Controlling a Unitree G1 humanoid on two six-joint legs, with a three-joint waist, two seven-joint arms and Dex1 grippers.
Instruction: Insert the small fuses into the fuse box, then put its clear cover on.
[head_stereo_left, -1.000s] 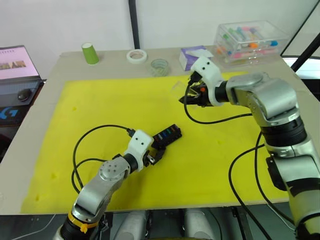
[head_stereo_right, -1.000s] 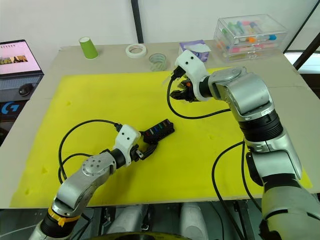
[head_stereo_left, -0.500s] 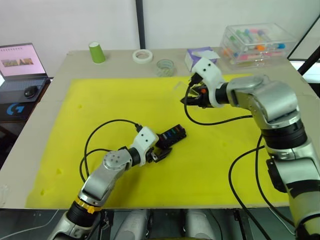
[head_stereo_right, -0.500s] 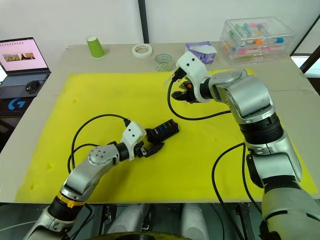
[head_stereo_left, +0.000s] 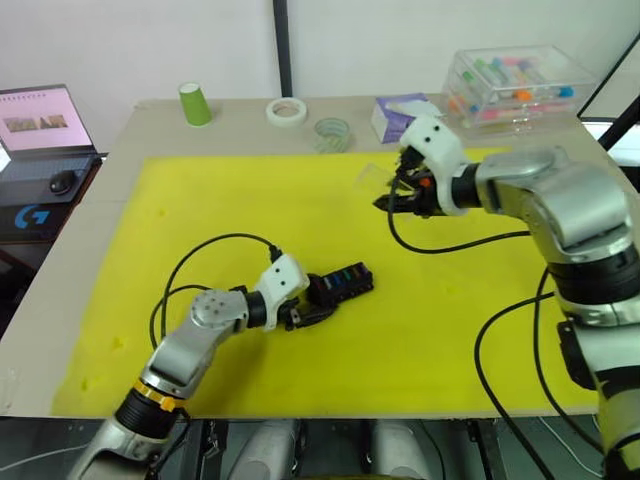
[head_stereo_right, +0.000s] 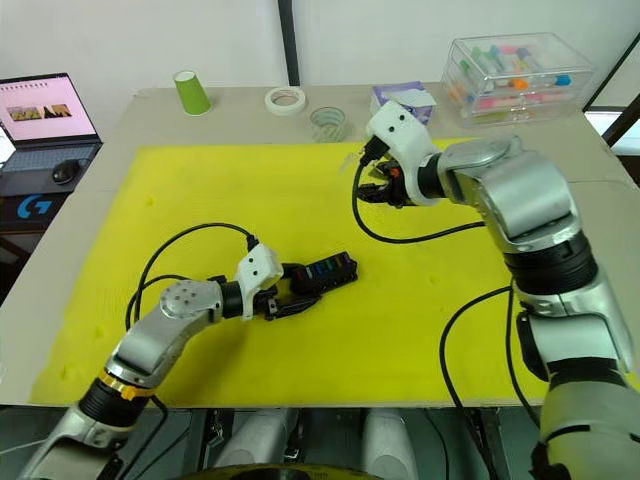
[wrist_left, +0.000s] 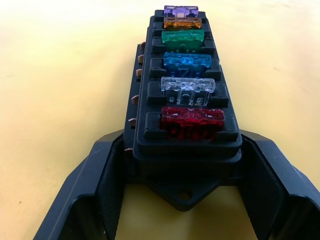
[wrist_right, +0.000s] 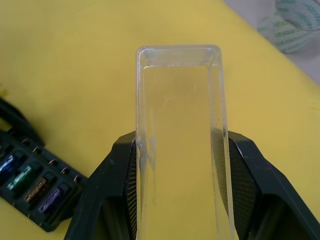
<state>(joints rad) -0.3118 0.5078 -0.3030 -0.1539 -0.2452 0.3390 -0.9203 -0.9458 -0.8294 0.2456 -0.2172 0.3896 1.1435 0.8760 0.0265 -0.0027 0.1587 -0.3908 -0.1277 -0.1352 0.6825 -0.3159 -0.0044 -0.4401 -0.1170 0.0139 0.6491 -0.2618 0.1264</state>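
Fingers of my right gripper (wrist_right: 177, 200) clamp the transparent rectangular plastic cover (wrist_right: 179, 125); my left gripper (wrist_left: 182, 170) clamps the black slotted fuse box (wrist_left: 184, 100), six coloured fuses (wrist_left: 183, 62) seated.

six small fuses (wrist_left: 186, 70), one fuse box (wrist_left: 183, 115), one clear cover (wrist_right: 180, 145), two tape rolls (head_stereo_left: 287, 111).

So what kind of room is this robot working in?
Probably a lab or workshop, not a home. A yellow foam mat covers the table, a laptop sits beside it, and tape rolls and a clear storage box wait at the back.
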